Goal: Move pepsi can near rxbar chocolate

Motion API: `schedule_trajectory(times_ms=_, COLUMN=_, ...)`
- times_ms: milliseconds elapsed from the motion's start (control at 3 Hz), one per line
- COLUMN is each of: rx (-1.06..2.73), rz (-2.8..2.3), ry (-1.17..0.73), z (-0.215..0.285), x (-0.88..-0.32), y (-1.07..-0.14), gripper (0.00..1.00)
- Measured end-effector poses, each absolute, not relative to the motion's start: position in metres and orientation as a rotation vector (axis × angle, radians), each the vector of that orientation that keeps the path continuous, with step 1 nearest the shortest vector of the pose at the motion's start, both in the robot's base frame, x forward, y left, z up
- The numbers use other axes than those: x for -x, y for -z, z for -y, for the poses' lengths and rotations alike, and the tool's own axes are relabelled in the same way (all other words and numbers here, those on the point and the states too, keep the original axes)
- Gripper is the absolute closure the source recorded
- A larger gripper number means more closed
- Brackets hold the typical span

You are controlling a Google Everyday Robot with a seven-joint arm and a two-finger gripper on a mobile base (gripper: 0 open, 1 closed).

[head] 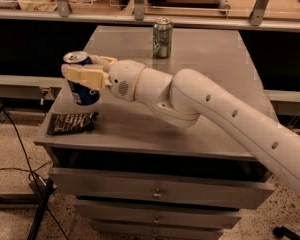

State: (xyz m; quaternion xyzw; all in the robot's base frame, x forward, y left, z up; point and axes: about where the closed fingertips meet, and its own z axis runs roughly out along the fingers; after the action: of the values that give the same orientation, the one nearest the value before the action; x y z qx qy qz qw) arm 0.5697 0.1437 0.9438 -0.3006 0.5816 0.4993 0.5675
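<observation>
Gripper point(80, 68) sits just above & behind the rxbar chocolate point(72, 122), at the desk's point(205, 69) left edge. Fingers point(85, 75) are closed around the pepsi can point(84, 93), one cream finger across its front, the other behind near the silver top. Can is upright w/ a slight tilt, just behind the rxbar chocolate; can't tell if its base touches the desk. Rxbar chocolate lies flat at the desk's front-left corner. White arm point(230, 114) stretches off to the right of the rxbar chocolate. Green can point(162, 37) stands well behind & right of it, near the desk's back edge. Drawers point(155, 191) below, to the bar's right.
</observation>
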Motion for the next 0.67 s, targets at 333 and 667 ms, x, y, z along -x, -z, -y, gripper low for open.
schedule_trajectory(times_ms=333, rx=0.706, rz=-1.343, ry=-1.209, z=-0.158, x=-0.5566, y=-0.9368, gripper=0.87)
schedule_trajectory(times_ms=667, rx=0.76, rz=-1.33, ry=-1.167, z=-0.1663, x=-0.5513, y=-0.9345, gripper=0.63)
